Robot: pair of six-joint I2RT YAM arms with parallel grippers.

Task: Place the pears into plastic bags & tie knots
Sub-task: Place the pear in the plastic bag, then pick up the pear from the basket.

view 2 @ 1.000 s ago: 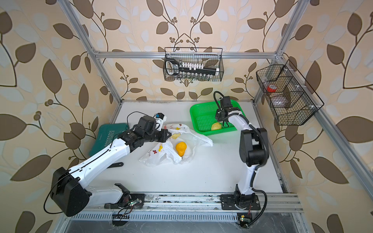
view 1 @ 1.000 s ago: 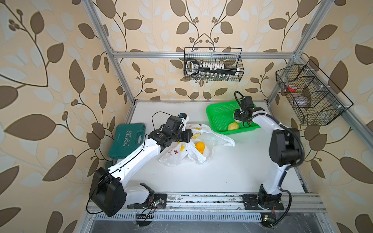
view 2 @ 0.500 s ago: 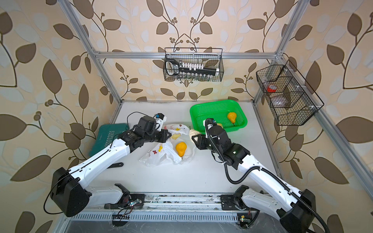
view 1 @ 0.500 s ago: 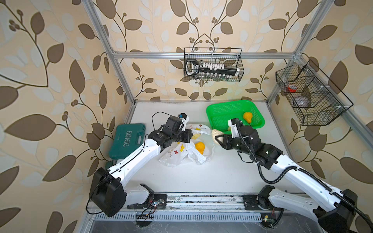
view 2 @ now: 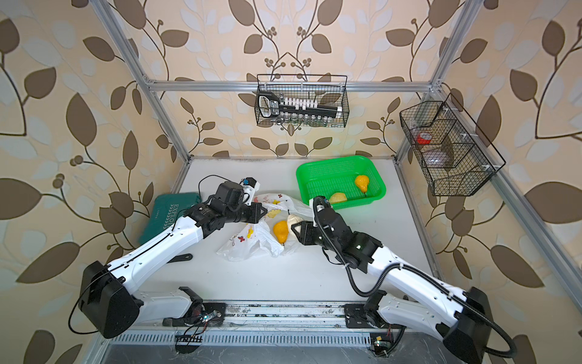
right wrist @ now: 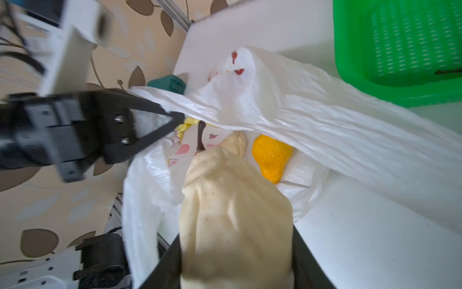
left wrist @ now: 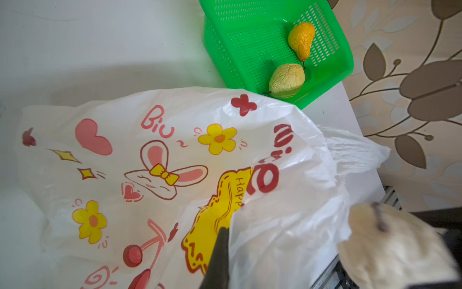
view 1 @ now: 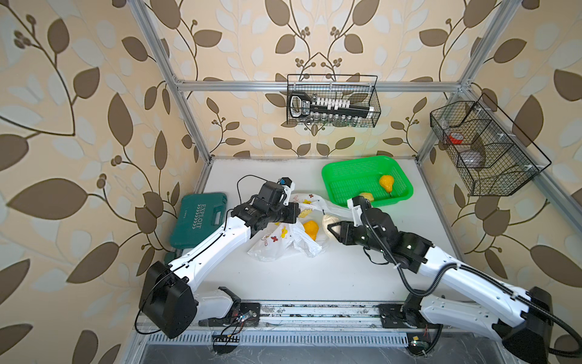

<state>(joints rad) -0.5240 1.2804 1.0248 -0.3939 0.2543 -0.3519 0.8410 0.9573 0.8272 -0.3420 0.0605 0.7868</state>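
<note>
Five pears share a white table: two lie in the green basket at far right, two, one orange and one pale cream, sit inside the plastic bag at centre, and one, a cream pear, hangs at the bag's mouth, clamped between the jaws of the right gripper. The held fruit's long axis runs in line with the gripper's reach, roughly right to left, its dark stem leading toward the opening. Seen close from the right wrist, its skin is pale, wrinkled and faintly speckled. The left gripper, jaws pressed together on the bag's upper edge, holds that thin film up off the table, and the mouth gapes toward the right. The bag is translucent white and crumpled, printed with a rabbit, yellow flowers and red hearts. Within it the orange pear lies with its broad end far and its neck pointing near. In the basket, the second orange pear points the same way — stem near — while a pale yellow-green pear rests on its side by the near wall.
</note>
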